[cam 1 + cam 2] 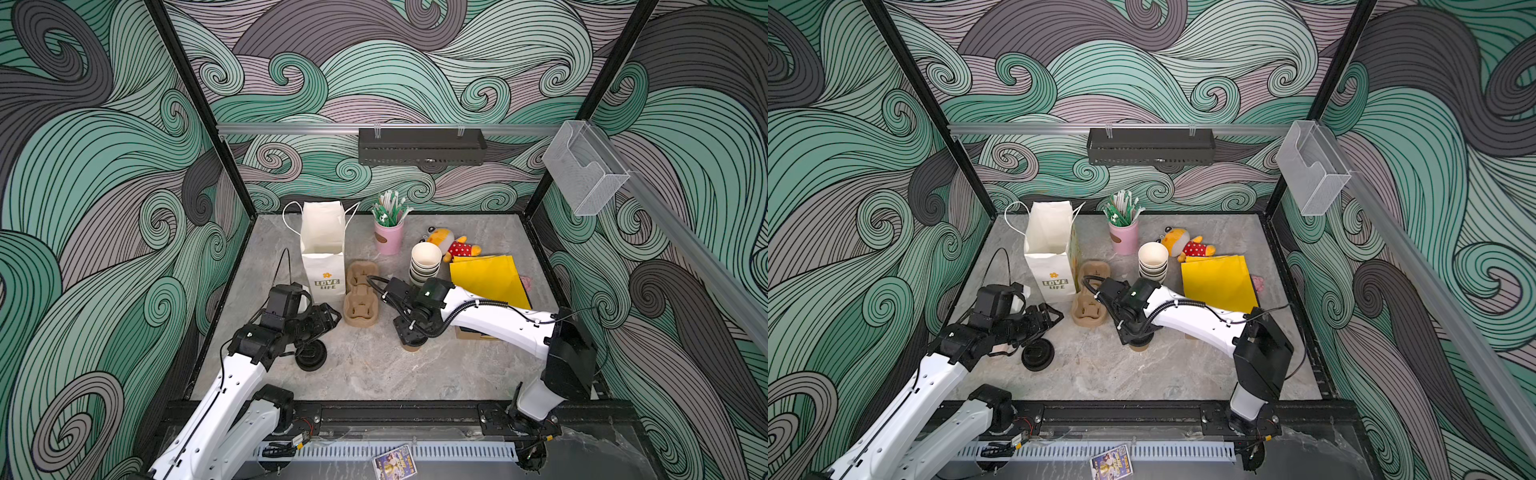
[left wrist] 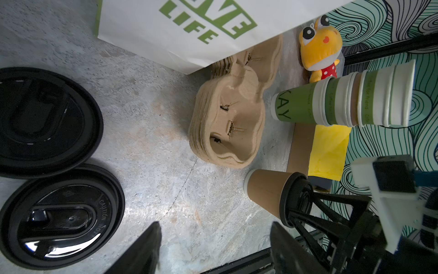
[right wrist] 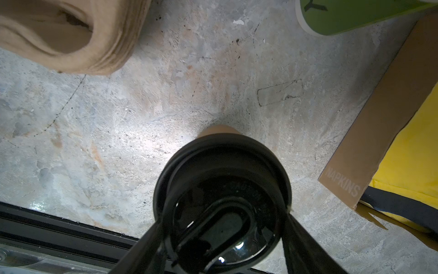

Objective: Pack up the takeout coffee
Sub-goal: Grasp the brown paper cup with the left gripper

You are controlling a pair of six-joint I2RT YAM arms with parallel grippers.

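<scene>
The brown paper cup [image 2: 265, 192], upright just beside the stacked tan pulp carriers [image 2: 227, 123], stands directly under the right gripper [image 3: 225, 211], jaws clasping its black plastic lid [image 3: 220, 180]; left gripper [image 2: 215, 225] spread, empty.

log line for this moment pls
left end effector: open, empty | right end effector: astride lid of brown cup, grip unclear | cup upright on table

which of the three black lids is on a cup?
The lid capping the brown cup, under the right hand. The two loose lids lie on the table near the left hand.
</scene>
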